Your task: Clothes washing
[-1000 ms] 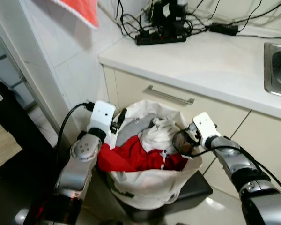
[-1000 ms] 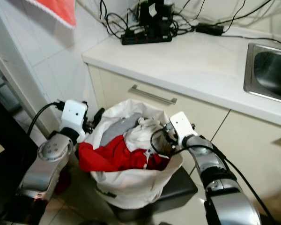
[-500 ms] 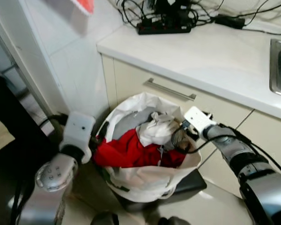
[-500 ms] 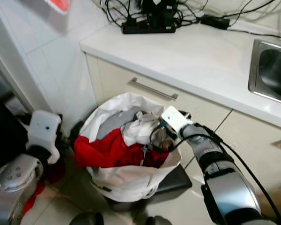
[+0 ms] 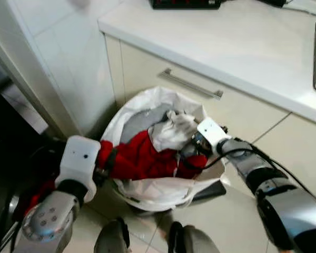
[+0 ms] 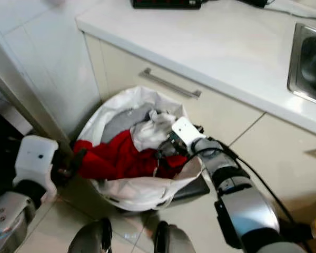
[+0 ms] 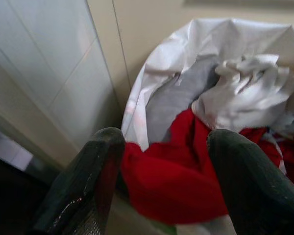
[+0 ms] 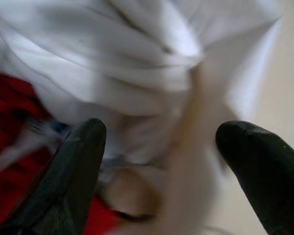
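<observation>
A: Left pincer (image 7: 164, 171), at the near rim of the laundry bag (image 5: 163, 190): its two black fingers (image 7: 83, 186) stand wide, with a fold of the red garment (image 5: 142, 158) lying between them but not clamped. Right pincer (image 8: 159, 161), at the opposite rim beside the cabinet front: also spread wide, its fingertips over the crumpled white garment (image 5: 174, 129), holding nothing.

B: And the load itself?

A: The clothes sit in a white, thin, crinkled bag standing on a dark stool (image 5: 213, 191) on the tiled floor (image 5: 226, 221), below the tabletop (image 5: 242, 47) and its metal drawer handle (image 5: 189, 84). A flat grey garment (image 5: 145, 118) lies toward the back, the white one is bunched on top, and the red one spills over the near rim.

B: Likely failure from here?

A: Judged from the layout: the soft fabrics are tangled, so closing on the red fold could drag the other pieces, or the limp bag, along with it. The bag edge lies close to both pincers and may be pinched instead of cloth. The light bag could also tip if pulled sideways from one rim.
</observation>
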{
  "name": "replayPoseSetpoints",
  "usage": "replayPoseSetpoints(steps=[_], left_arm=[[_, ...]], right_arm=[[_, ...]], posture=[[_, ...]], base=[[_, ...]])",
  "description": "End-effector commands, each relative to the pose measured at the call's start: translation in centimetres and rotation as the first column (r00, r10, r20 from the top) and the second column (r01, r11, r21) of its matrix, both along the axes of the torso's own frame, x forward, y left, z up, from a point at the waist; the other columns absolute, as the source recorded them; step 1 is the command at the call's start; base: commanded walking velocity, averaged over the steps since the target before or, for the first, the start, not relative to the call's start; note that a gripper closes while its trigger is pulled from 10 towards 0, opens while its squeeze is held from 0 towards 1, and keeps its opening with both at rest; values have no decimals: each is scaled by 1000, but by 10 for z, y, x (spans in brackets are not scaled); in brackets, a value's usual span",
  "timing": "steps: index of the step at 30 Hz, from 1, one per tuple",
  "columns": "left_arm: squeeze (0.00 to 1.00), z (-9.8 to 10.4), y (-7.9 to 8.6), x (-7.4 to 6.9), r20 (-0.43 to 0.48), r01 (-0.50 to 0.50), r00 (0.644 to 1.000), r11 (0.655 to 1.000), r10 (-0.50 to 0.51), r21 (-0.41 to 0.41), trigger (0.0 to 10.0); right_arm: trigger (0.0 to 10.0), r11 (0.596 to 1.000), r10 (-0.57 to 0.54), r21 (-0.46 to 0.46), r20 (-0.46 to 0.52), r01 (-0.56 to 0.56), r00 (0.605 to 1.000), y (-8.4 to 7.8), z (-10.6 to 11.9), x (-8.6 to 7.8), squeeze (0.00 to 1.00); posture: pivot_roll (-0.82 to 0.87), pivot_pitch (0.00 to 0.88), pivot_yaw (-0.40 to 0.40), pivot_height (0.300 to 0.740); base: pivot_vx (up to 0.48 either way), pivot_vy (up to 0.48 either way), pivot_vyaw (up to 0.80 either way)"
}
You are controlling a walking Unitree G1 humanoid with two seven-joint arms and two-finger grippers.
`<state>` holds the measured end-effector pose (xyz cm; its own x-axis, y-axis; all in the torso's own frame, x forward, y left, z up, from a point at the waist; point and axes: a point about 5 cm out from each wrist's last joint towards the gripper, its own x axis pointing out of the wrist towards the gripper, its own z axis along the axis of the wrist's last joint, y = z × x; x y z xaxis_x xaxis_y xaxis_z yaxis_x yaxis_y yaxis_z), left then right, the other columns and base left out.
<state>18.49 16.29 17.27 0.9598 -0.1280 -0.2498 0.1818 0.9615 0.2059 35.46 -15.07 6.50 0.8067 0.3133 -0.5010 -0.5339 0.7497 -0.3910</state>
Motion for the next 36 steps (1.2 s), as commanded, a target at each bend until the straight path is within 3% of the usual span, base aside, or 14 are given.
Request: replayPoseSetpoints(steps=[1, 4, 10, 15, 19, 20, 22, 23, 24, 26, 27, 29, 33, 36], left_arm=[[0, 3, 0, -7, -6, -5, 1000, 1000, 5, -2, 10000], [0, 13, -1, -15, 19, -13, 1000, 1000, 13, -11, 10000], [0, 15, -9, -19, 78, -8, 997, 999, 12, -49, 10000], [0, 13, -12, -20, 75, 2, 997, 998, 2, -62, 10000], [0, 13, -14, -21, 78, -12, 997, 997, 18, -78, 10000], [0, 12, -17, -22, 84, -13, 996, 996, 20, -86, 10000], [0, 12, -20, -23, 91, -8, 996, 996, 17, -94, 10000], [0, 12, -21, -24, 95, -6, 995, 995, 15, -98, 10000], [0, 13, -22, -23, 105, 1, 994, 995, 10, -101, 10000], [0, 16, -24, -22, 122, 9, 993, 995, 4, -102, 10000], [0, 17, -25, -21, 129, 10, 992, 995, 3, -104, 10000], [0, 19, -26, -19, 136, 8, 991, 994, 7, -107, 10000], [0, 20, -27, -18, 145, 7, 989, 993, 10, -116, 10000], [0, 23, -32, -16, 158, 20, 988, 992, 0, -126, 10000]], right_arm=[[10000, 998, -30, 45, -30, 31, 999, -3, -1, -1, 0], [10000, 998, 29, 53, -3, -29, 1000, 7, 1, 0, 0], [10000, 974, 166, -171, 82, -150, 983, 14, 5, 2, 4], [10000, 962, 179, -229, 119, -148, 977, 14, 8, 4, 0], [10000, 917, 247, -352, 134, -187, 960, 15, 6, 2, 0], [10000, 880, 283, -434, 160, -190, 946, 14, 6, 3, 0], [10000, 882, 275, -438, 179, -174, 945, 14, 9, 5, 0], [10000, 905, 239, -401, 195, -145, 951, 13, 11, 6, 0], [10000, 961, 129, -268, 214, -69, 968, 13, 17, 11, 0], [10000, 998, -42, -31, 214, 49, 976, 12, 27, 16, 0], [10000, 993, -105, 74, 207, 91, 973, 13, 32, 19, 0], [10000, 978, -156, 170, 211, 121, 965, 15, 38, 22, 0], [10000, 956, -197, 259, 220, 138, 955, 17, 47, 27, 0], [10000, 889, -285, 421, 200, 180, 938, 16, 64, 35, 0]], posture=[[221, 318, -81, 740], [232, 365, -74, 740], [217, 425, -71, 740], [204, 442, -78, 740], [203, 451, -83, 740], [196, 460, -91, 740], [196, 460, -91, 740], [190, 455, -96, 740], [185, 453, -98, 740], [177, 444, -102, 740], [171, 435, -102, 740], [157, 428, -106, 740], [146, 422, -107, 740], [132, 414, -109, 740]], base=[[0, 0, 0], [0, 0, 0], [0, 0, 0], [0, 0, 0], [0, 0, 0], [0, 0, 0], [0, 0, 0], [0, 0, 0], [0, 0, 0], [0, 0, 0], [0, 0, 0], [0, 0, 0], [0, 0, 0], [0, 0, 0]])
